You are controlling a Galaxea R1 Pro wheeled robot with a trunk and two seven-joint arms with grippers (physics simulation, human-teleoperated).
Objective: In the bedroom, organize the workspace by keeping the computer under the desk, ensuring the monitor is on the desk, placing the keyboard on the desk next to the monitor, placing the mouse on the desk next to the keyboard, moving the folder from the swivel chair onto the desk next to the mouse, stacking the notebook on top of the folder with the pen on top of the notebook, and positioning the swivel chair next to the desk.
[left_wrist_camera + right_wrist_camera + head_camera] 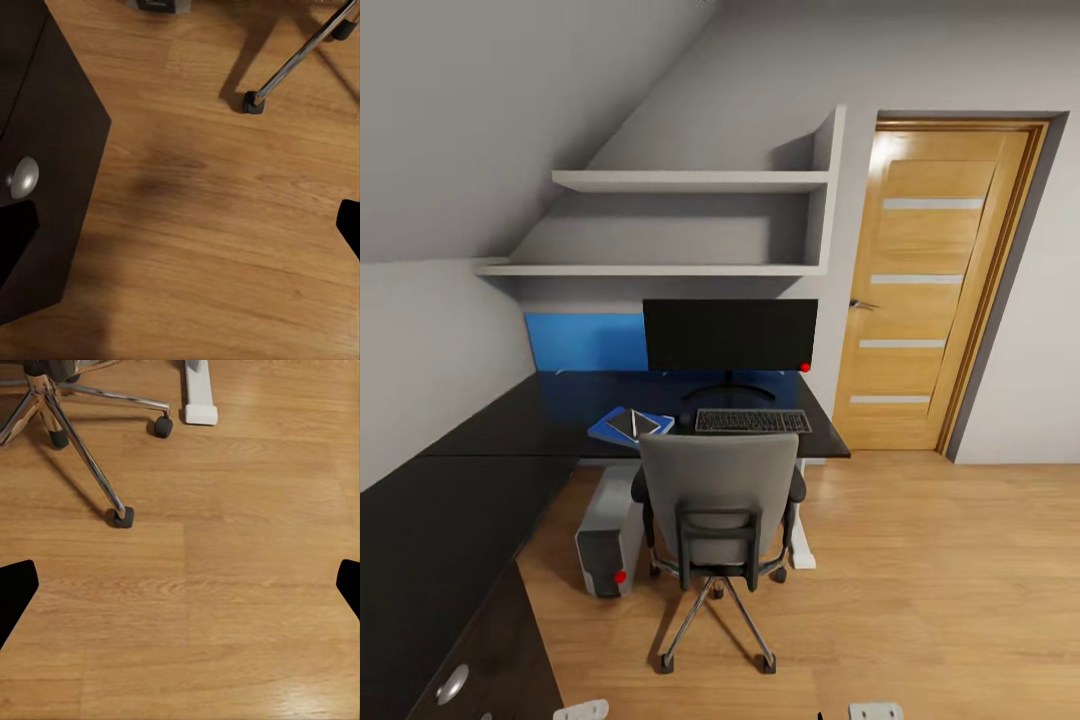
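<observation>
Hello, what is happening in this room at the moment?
The robot faces the desk and handles nothing: both grippers are open above the wooden floor. The monitor and keyboard stand on the desk, a blue folder with something dark on it lies left of the keyboard, the computer sits underneath, and the chair is pushed up to the desk.

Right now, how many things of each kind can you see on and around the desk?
Monitor: 1
Keyboard: 1
Blue folder with a dark item on it: 1
Computer tower under the desk: 1
Swivel chair: 1
Total: 5
</observation>
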